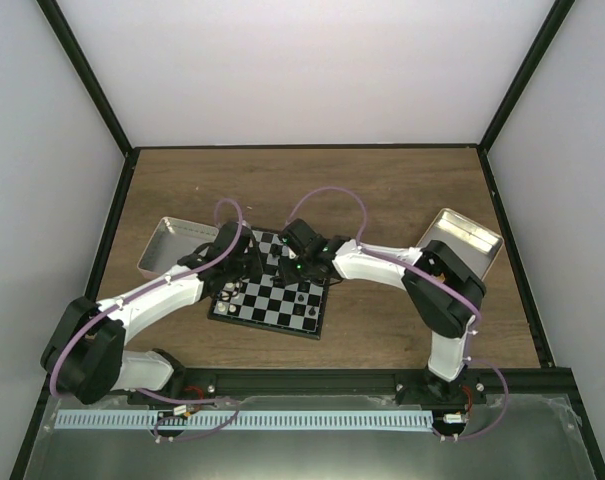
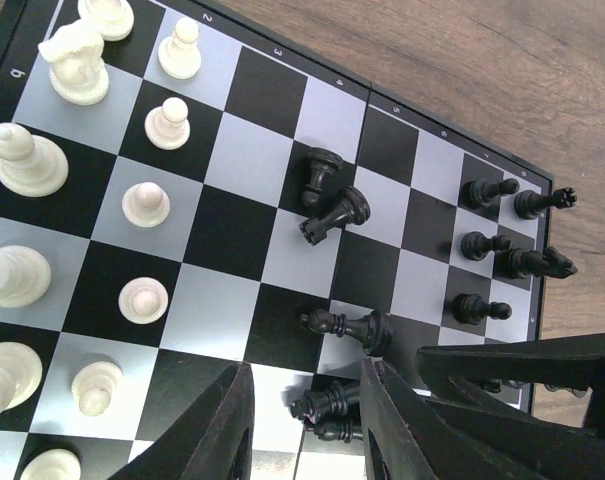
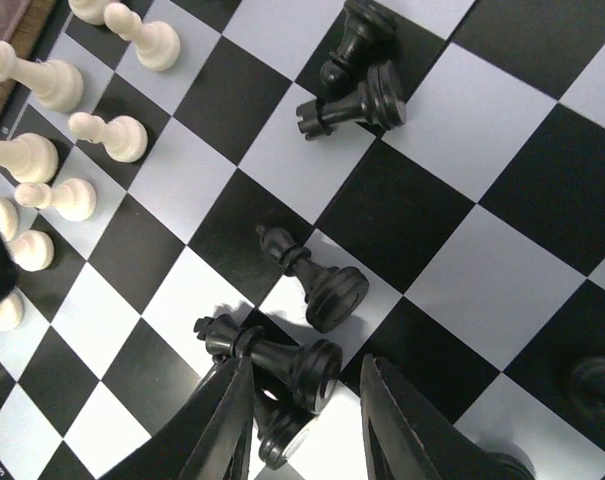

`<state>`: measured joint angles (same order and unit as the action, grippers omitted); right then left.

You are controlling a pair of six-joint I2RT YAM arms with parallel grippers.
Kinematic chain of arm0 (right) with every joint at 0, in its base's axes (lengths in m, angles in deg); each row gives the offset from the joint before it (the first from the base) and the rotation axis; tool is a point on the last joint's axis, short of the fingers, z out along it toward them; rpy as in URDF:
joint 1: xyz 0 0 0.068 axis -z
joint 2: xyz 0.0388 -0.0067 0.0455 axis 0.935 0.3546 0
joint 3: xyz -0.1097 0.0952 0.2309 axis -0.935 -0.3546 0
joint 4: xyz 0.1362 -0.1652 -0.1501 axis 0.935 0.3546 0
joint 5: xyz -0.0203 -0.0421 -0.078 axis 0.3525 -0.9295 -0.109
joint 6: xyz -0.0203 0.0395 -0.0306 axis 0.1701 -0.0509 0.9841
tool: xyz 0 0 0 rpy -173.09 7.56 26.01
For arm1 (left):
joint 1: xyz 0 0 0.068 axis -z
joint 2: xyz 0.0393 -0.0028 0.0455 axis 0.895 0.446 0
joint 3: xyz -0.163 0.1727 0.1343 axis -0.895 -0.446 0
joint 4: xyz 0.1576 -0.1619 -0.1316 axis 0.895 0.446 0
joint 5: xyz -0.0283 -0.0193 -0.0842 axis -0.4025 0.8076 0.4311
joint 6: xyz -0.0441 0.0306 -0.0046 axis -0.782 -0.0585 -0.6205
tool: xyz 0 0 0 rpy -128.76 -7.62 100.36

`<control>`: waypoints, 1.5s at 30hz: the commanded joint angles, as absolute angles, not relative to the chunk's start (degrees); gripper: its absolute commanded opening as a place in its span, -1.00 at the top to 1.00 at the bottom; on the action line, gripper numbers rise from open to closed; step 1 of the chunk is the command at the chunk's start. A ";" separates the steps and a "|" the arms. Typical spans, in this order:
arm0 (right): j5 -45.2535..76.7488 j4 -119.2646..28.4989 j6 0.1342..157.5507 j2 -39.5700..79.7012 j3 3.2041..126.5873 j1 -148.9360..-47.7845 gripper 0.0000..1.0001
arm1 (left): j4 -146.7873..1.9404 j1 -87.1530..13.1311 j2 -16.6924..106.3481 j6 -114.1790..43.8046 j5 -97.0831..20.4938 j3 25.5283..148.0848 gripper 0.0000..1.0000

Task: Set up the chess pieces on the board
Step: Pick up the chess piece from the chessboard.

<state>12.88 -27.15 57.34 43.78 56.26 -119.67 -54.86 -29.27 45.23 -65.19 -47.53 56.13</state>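
My right pincer (image 3: 305,362) hangs parted astride a toppled black piece (image 3: 280,445) lying between its fingers on the board (image 3: 462,130), ready to right it; whether my left pincer (image 2: 305,368) grips anything I cannot tell.

Brown wooden table (image 1: 302,190), plain white walls (image 1: 302,60), black frame (image 1: 82,80).

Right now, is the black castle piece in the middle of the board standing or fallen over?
Fallen over. The black rook lies on its side on the board, base showing, beside a black pawn.
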 commanded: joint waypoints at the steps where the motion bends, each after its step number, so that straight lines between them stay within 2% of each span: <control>1: 12.39 -26.99 56.38 45.27 58.61 -119.95 0.39 | -56.35 -29.50 45.71 -65.34 -47.18 55.69 0.36; 17: 11.67 -28.16 55.01 47.13 59.48 -119.94 0.54 | -57.43 -29.50 46.19 -66.49 -45.64 54.93 0.34; 25: 11.27 -28.71 54.40 46.96 59.11 -119.88 0.78 | -59.59 -29.47 46.44 -68.34 -43.83 53.25 0.31; 34: 11.23 -31.34 53.52 44.04 56.50 -119.70 0.91 | -61.68 -29.50 46.80 -70.45 -43.40 51.89 0.27; 45: 16.63 -38.35 51.10 37.99 50.50 -117.58 0.99 | -65.92 -29.50 43.67 -74.43 -42.52 49.96 0.11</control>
